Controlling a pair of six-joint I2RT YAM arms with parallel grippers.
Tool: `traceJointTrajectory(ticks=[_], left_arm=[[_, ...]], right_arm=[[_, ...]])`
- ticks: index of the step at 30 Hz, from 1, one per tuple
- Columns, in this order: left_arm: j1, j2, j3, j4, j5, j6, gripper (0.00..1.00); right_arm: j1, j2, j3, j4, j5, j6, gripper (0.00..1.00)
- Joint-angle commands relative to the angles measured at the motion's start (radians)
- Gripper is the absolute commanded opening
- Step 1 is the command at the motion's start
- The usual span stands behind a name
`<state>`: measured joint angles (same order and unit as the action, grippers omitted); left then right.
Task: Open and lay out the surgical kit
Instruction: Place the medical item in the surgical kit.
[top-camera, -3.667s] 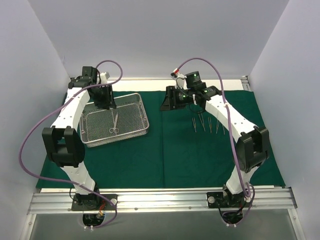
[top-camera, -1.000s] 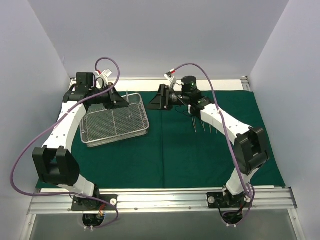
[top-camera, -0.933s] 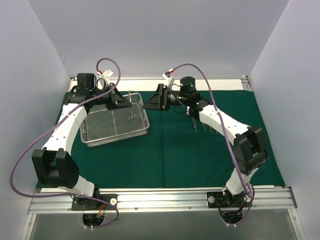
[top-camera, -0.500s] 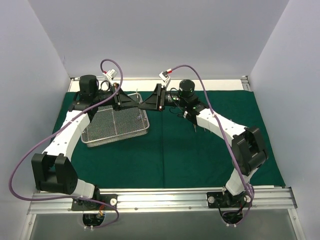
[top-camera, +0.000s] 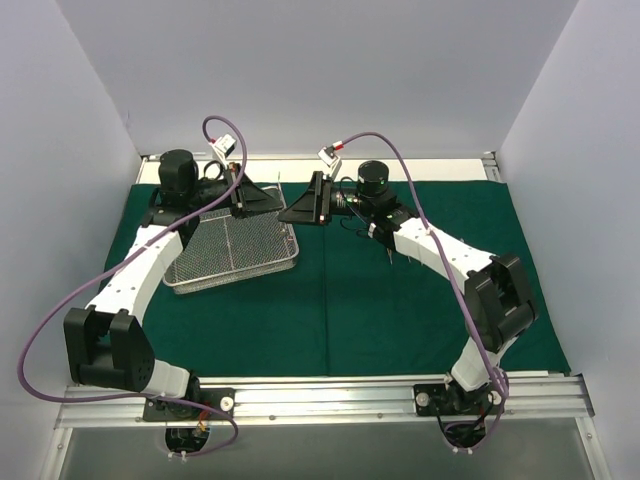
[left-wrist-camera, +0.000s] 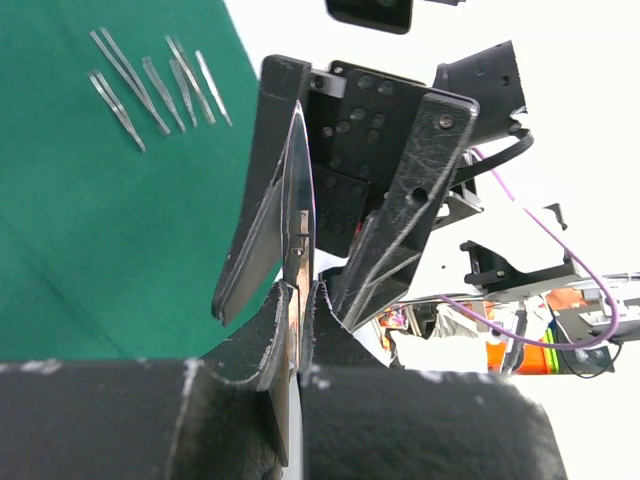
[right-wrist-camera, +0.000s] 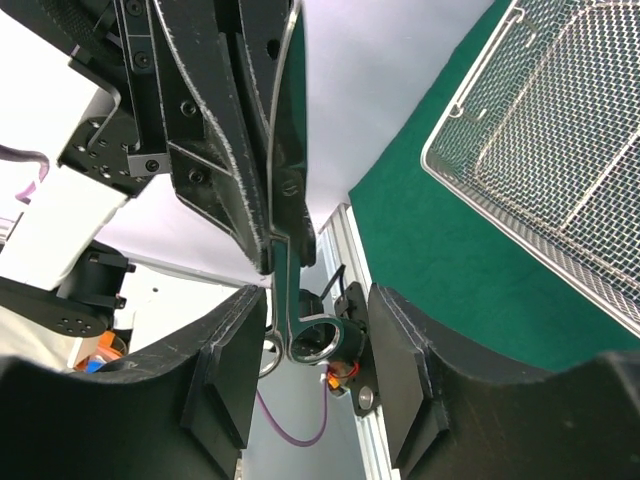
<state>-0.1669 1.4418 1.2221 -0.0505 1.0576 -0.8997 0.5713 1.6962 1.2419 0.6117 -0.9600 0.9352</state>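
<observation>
My left gripper (top-camera: 268, 199) is shut on a pair of steel scissors (left-wrist-camera: 303, 190) and holds them in the air above the far right corner of the wire-mesh tray (top-camera: 232, 252). In the right wrist view the scissors (right-wrist-camera: 281, 281) hang from the left gripper (right-wrist-camera: 262, 190), ring handles toward the camera. My right gripper (top-camera: 288, 213) is open, and its fingers (right-wrist-camera: 235, 370) stand on either side of the ring handles without gripping them. Several slim instruments (left-wrist-camera: 150, 85) lie in a row on the dark green cloth (top-camera: 330, 300).
The tray also shows in the right wrist view (right-wrist-camera: 540, 160), with nothing visible in it. The right arm covers part of the instrument row (top-camera: 390, 255) in the top view. Grey walls close in left, right and back. A metal rail runs along the near edge.
My left gripper has lifted the scissors out of the tray and swung right. My right gripper has moved left to meet it, and its open fingers now flank the scissor handles.
</observation>
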Motion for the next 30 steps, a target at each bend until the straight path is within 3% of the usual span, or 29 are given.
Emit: traceJointTrajectory(ticks=[1, 5, 10, 13, 17, 18, 24, 25, 26, 28, 29, 30], left_arm=[[-0.003, -0.009, -0.013, 0.158, 0.035, -0.073, 0.02], [-0.003, -0.006, -0.024, 0.204, 0.041, -0.100, 0.02], [-0.003, -0.001, -0.030, 0.210, 0.042, -0.103, 0.02], [-0.003, 0.006, -0.032, 0.231, 0.045, -0.120, 0.02], [-0.003, 0.012, -0.033, 0.264, 0.044, -0.134, 0.07], [-0.003, 0.011, -0.033, 0.267, 0.042, -0.136, 0.15], [0.012, 0.005, -0.036, 0.253, 0.025, -0.117, 0.45], [0.023, -0.001, -0.033, 0.226, 0.018, -0.082, 0.57], [0.035, -0.004, -0.032, 0.160, 0.007, -0.058, 0.91], [0.090, -0.023, -0.021, 0.062, -0.011, 0.058, 0.94], [0.110, -0.027, -0.009, -0.104, -0.051, 0.114, 0.94], [0.130, -0.034, 0.008, -0.194, -0.085, 0.181, 0.94]], right_arm=[[0.007, -0.043, 0.005, 0.095, -0.039, 0.020, 0.45], [0.007, -0.040, 0.005, 0.114, -0.043, 0.028, 0.43], [0.007, -0.032, -0.001, 0.167, -0.059, 0.075, 0.34], [0.007, -0.021, -0.009, 0.243, -0.078, 0.120, 0.26], [0.007, -0.012, -0.018, 0.292, -0.092, 0.168, 0.05], [0.007, -0.012, -0.019, 0.299, -0.092, 0.172, 0.00], [-0.004, -0.018, -0.041, 0.286, -0.076, 0.169, 0.00], [-0.010, -0.023, -0.044, 0.257, -0.065, 0.156, 0.00], [-0.025, -0.032, -0.045, 0.179, -0.039, 0.133, 0.00], [-0.043, -0.052, -0.033, 0.049, -0.002, 0.018, 0.00], [-0.057, -0.056, -0.015, -0.163, 0.029, -0.049, 0.00], [-0.065, -0.058, 0.004, -0.246, 0.091, -0.115, 0.00]])
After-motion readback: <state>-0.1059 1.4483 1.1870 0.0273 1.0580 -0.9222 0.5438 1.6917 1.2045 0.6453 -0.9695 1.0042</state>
